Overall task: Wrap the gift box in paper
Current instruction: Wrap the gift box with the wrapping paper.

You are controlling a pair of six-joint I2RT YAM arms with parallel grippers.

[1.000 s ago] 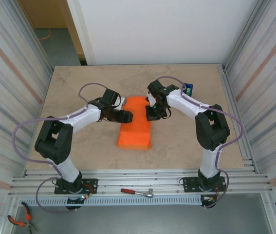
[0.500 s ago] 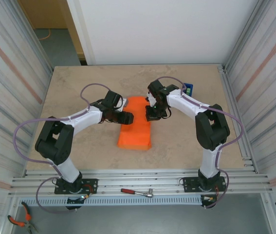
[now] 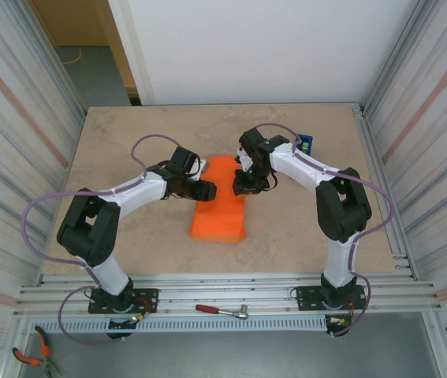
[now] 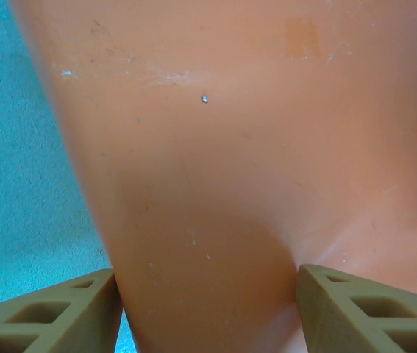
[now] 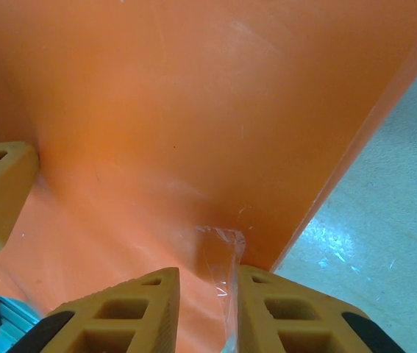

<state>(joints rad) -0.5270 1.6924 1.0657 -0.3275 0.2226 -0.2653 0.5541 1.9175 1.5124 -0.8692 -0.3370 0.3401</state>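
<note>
Where arms meet at counter [image 3: 128, 142] centre, paper [image 3: 217, 213] lies folded into long block. Left hand [image 3: 206, 189] at its left edge, fingers [image 4: 46, 316] apart, paper fold filling gap; grip cannot be told. Right hand [image 3: 244, 187] opposite, fingers [image 5: 120, 309] narrowly apart, clear tape [image 5: 219, 257] between. Far right: blue tape dispenser [image 3: 307, 143].

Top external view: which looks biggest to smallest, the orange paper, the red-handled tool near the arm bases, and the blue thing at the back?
1. Bright orange folded paper sheet: largest by far.
2. Red-handled metal tool: long but thin.
3. Small blue object: smallest, though partly hidden behind the right arm.
</note>
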